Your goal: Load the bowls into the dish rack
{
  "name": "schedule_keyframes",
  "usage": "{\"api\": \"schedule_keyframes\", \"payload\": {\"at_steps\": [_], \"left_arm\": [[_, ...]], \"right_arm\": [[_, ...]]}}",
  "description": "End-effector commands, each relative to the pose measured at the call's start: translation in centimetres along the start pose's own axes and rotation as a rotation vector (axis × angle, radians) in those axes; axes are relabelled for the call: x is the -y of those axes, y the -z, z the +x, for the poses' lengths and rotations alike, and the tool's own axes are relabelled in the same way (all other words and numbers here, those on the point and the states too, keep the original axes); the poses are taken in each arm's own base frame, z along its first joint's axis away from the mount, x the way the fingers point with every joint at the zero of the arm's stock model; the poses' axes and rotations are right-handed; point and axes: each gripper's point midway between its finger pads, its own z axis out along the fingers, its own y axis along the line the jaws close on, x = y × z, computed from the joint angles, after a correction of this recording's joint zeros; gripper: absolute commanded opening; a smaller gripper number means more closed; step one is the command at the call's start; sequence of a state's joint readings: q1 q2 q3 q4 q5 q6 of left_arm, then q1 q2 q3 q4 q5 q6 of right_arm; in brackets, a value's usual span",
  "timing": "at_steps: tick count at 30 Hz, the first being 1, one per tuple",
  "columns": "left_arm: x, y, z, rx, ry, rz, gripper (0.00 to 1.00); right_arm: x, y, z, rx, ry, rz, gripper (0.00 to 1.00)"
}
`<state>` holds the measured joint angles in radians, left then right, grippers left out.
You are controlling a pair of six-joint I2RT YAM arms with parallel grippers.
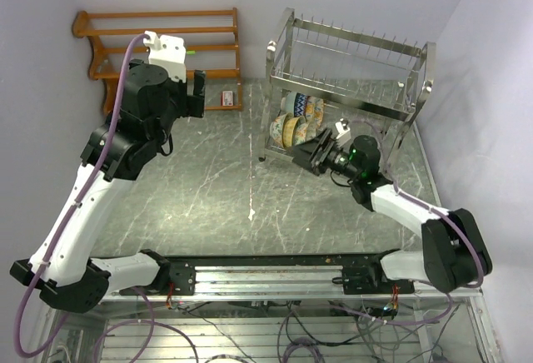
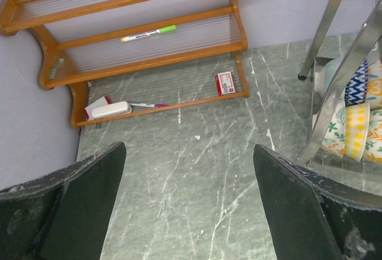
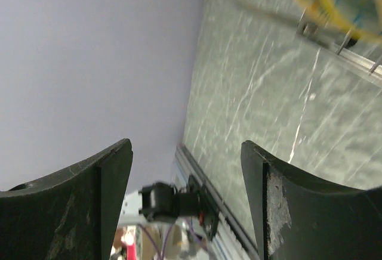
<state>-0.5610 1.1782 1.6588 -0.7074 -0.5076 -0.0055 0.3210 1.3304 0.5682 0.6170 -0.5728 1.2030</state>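
Note:
Several painted bowls (image 1: 293, 126) stand on edge in a row on the lower tier of the silver wire dish rack (image 1: 350, 88) at the back right. My right gripper (image 1: 310, 153) hovers just in front of the rack's near-left corner, open and holding nothing. Its wrist view is turned sideways, with the open right gripper (image 3: 186, 145) over bare tabletop and a yellow-rimmed bowl (image 3: 325, 0) at the top right. My left gripper (image 1: 198, 95) is raised at the back left, also open and holding nothing. In the left wrist view the left gripper (image 2: 190, 148) spans bare tabletop; the bowls (image 2: 357, 130) show behind a rack post (image 2: 334, 87).
A brown wooden slatted shelf (image 1: 166, 47) stands against the back wall at left, carrying a green marker (image 2: 149, 33), a small red box (image 2: 225, 83) and a white object (image 2: 111, 110). Purple walls close the back and both sides. The marbled green tabletop (image 1: 216, 188) lies between the arms.

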Motion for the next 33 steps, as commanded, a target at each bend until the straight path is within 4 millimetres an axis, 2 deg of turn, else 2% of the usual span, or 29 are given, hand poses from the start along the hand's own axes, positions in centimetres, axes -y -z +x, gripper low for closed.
{"api": "schedule_keyframes", "payload": {"at_steps": [1, 3, 4, 6, 7, 13, 15, 19, 25, 33], "left_arm": [[0.8, 0.6, -1.9, 0.045, 0.074, 0.045, 0.99], [1.1, 0.5, -1.9, 0.036, 0.084, 0.059, 0.99], [1.4, 0.5, -1.9, 0.029, 0.092, 0.070, 0.99], [1.8, 0.6, -1.7, 0.013, 0.113, 0.087, 0.99], [2.0, 0.6, -1.4, 0.003, 0.129, 0.096, 0.99], [2.3, 1.1, -0.4, -0.023, 0.182, 0.109, 0.99], [2.3, 1.2, -0.2, -0.034, 0.193, 0.107, 0.99], [2.6, 1.4, 0.3, -0.062, 0.209, 0.114, 0.99], [2.9, 1.3, 1.6, -0.076, 0.253, 0.117, 0.99], [3.7, 0.8, 2.3, -0.104, 0.268, 0.129, 0.99]], "right_arm": [[0.2, 0.7, 5.3, -0.160, 0.061, 0.075, 0.73], [0.2, 0.8, 6.8, -0.217, 0.133, 0.122, 0.74], [-0.1, 0.8, 8.3, -0.269, 0.177, 0.144, 0.79], [-0.1, 1.2, 8.8, -0.307, 0.287, 0.190, 0.98], [0.3, 1.7, 8.9, -0.331, 0.321, 0.241, 0.99], [-1.2, 3.9, 8.6, -0.391, 0.597, 0.366, 1.00], [-0.8, 4.9, 9.1, -0.429, 0.634, 0.425, 1.00], [-1.9, 5.9, 10.9, -0.474, 0.715, 0.441, 1.00], [-3.7, 7.1, 11.5, -0.440, 0.697, 0.392, 1.00], [-3.1, 8.3, 11.1, -0.453, 0.731, 0.437, 1.00]]}}
